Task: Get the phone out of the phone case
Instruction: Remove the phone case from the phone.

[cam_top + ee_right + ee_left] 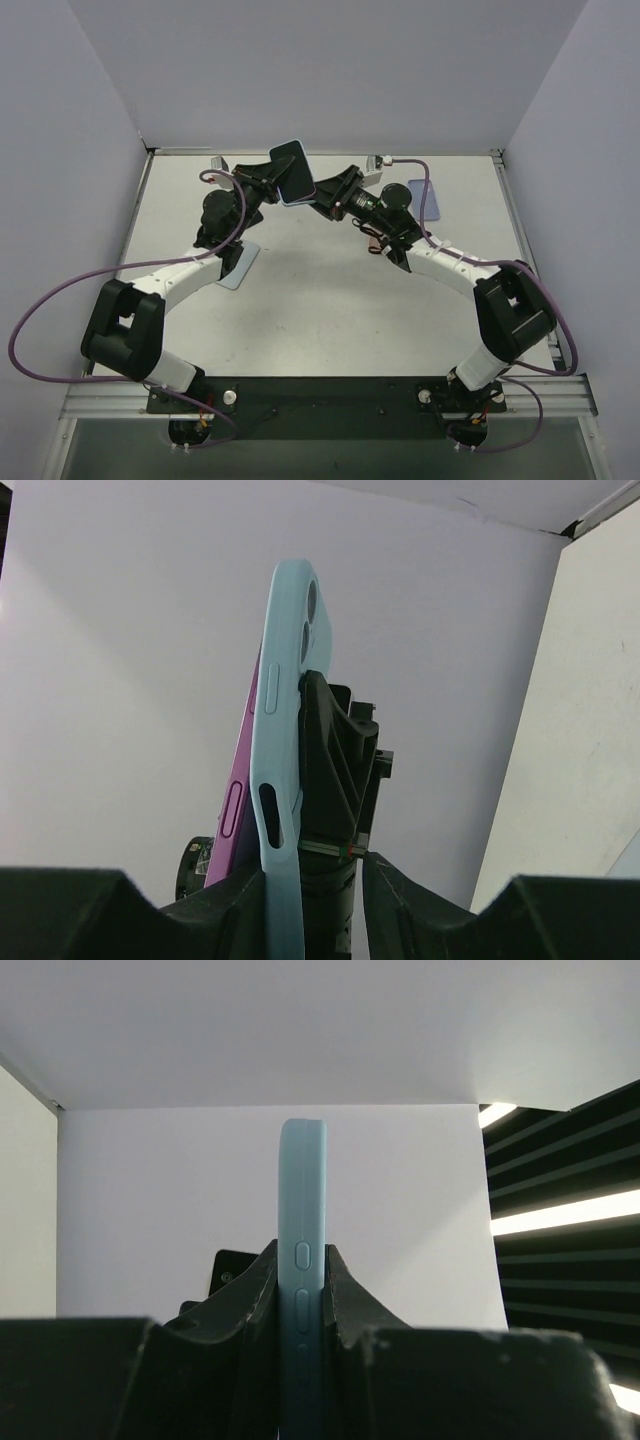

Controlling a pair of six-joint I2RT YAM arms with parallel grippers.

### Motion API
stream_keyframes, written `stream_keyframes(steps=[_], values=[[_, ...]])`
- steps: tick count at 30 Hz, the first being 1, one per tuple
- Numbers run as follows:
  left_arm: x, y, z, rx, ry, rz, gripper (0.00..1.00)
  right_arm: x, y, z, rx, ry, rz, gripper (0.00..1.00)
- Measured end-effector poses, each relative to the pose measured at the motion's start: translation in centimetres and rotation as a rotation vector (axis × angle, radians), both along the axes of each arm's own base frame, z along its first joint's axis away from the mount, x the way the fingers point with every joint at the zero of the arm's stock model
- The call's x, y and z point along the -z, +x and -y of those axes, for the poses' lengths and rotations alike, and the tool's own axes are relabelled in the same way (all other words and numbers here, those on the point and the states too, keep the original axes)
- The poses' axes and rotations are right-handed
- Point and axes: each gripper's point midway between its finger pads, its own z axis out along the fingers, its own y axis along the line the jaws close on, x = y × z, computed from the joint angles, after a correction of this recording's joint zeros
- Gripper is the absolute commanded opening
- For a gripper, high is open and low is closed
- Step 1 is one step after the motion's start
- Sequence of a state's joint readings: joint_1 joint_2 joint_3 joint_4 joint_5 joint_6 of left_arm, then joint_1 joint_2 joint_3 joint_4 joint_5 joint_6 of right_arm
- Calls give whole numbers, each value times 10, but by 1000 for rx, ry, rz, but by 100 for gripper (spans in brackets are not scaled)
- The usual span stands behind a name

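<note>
One phone case [302, 1180] aloft, faces clamped by left claw [301, 1250], right claw [305, 875] parted astride one edge

Tight far middle, open bench [320, 320] nearer.
Left arm [180, 275] and right arm [450, 265] flank the raised phone case [292, 172]; between them blocked; walls [330, 70] on three sides.
</note>
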State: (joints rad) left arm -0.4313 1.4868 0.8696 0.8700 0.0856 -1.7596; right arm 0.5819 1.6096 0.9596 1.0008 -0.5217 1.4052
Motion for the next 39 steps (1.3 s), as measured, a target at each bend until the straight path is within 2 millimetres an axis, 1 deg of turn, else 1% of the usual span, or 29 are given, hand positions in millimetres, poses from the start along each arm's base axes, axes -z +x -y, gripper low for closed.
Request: stream_keyframes(steps=[4,9,11,12,14,15,19,20,21,22,23,24,25,28,30,33,34,35,36,37,39], values=[[-4,-5,-2,-2,6,16,0,-5,-5,-3,-50,10,16,34],[-23,-11,-9,-19,-17,69,0,-23,-7,-12,-114,27,57,33],[-29,-10,-13,-37,-31,88,0,-28,-5,-15,-136,34,69,26],[-30,-9,-15,-50,-35,95,0,-31,-4,-17,-150,39,77,14],[-29,-6,-18,-71,-24,93,0,-34,-2,-20,-170,56,80,2],[-26,-5,-18,-74,-13,88,0,-35,-2,-20,-171,57,82,0],[-18,-3,-16,-75,21,73,0,-29,-1,-17,-172,38,61,0],[-16,-4,-14,-67,32,70,7,-26,-2,-15,-169,30,56,0],[-12,-5,-11,-50,46,63,16,-22,-3,-12,-164,21,46,0],[-6,-7,-6,-24,64,48,32,-17,-6,-8,-158,7,34,0],[1,-9,0,6,85,32,66,-11,-10,-3,-151,-11,19,0],[9,-12,7,37,114,13,82,-3,-14,4,-139,-40,1,0],[17,-18,18,95,154,3,87,6,-15,12,-113,-65,-26,0],[31,-51,61,294,253,4,89,37,-11,39,-29,-173,-122,0],[45,-61,75,370,292,-16,90,47,-17,55,-2,-239,-154,0],[55,-80,89,462,315,-9,91,53,-28,73,19,-314,-165,0],[59,-87,91,485,321,-2,92,53,-31,78,24,-331,-163,0],[66,-98,93,519,325,-4,92,57,-28,88,59,-365,-161,0],[76,-110,94,553,330,-13,92,63,-24,98,97,-401,-167,0],[83,-120,94,580,333,-20,92,74,-18,112,151,-450,-189,0],[96,-144,91,634,340,-30,93,101,-9,140,242,-558,-243,0]])
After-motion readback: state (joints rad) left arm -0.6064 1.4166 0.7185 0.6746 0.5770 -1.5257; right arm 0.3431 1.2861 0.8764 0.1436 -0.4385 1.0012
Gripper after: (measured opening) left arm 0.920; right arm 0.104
